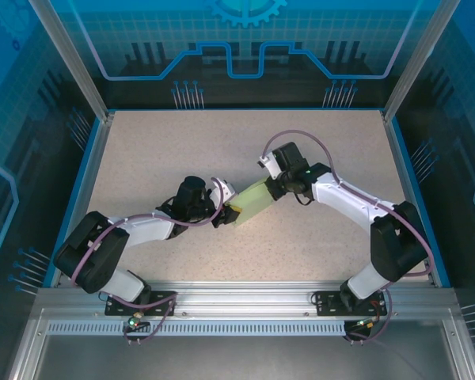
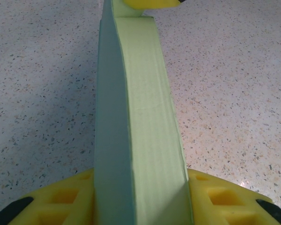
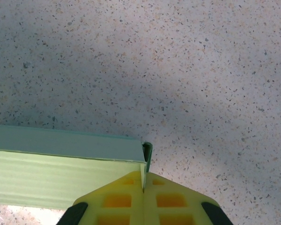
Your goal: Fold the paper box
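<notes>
An aluminium rail along the near edge carries the bases of two white arms, which reach inward over a speckled tabletop. Near the table's middle, the left gripper clasps the near-left end of the pale green paper box. Seen from that wrist, the card stands on edge between the yellow fingers, with its lit face to the right and its shaded face to the left. The box runs diagonally up and to the right to the right gripper. That gripper's yellow pads are pressed flat together, pinching a thin edge of card at the box's far corner. Whether the box touches the table cannot be told. Beyond, a dark back panel with blue line graphics closes the enclosure.
</notes>
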`<state>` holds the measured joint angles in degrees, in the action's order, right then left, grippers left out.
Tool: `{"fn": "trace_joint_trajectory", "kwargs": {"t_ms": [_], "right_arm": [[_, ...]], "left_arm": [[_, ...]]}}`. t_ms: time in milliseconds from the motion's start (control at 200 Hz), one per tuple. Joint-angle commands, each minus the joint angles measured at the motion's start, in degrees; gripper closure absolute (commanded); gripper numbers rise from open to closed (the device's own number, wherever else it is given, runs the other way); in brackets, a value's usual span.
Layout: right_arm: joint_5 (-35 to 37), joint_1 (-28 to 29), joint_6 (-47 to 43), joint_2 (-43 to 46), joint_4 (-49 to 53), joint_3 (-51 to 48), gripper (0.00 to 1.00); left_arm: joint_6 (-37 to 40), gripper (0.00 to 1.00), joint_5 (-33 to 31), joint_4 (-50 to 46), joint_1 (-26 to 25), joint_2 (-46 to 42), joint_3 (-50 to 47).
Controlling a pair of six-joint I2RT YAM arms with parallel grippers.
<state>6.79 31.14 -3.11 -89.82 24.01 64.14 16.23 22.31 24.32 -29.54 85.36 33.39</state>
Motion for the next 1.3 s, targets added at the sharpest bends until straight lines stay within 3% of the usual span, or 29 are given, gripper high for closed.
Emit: {"fn": "trace_joint_trajectory", "kwargs": {"t_ms": [0, 240, 370, 610, 820, 1061, 1296], "right_arm": [[1.07, 0.68, -1.87, 0.45, 3.34, -2.94, 0.98], [1.91, 1.44, 0.79, 2.38, 0.22, -6.86, 0.98], [3.12, 2.63, 2.57, 3.41, -0.98, -7.33, 0.98], [6.26, 4.27, 6.55, 3.51, -0.11, -5.48, 0.99], [8.72, 6.18, 9.69, 3.05, 1.71, -4.36, 0.99], [10.18, 7.10, 11.08, 3.16, 2.53, -3.94, 0.99], [10.12, 7.18, 11.01, 2.99, 2.44, -3.41, 0.99]], "left_arm": [[0.56, 0.72, -1.02, 1.49, -0.08, 0.49, 0.55], [-0.12, 0.69, -1.25, 1.74, -0.16, 0.36, 0.63], [-0.52, 0.63, -1.46, 1.60, -0.08, 0.11, 0.96], [-3.01, 0.40, -2.50, -0.37, -0.15, -2.16, 1.94], [-7.17, 0.29, -3.96, -4.09, -0.13, -7.48, 1.45], [-17.21, 0.28, -11.19, -16.76, -0.96, -18.76, 0.11], [-18.85, 0.41, -15.25, -30.55, -3.09, -22.78, 2.44]]}}
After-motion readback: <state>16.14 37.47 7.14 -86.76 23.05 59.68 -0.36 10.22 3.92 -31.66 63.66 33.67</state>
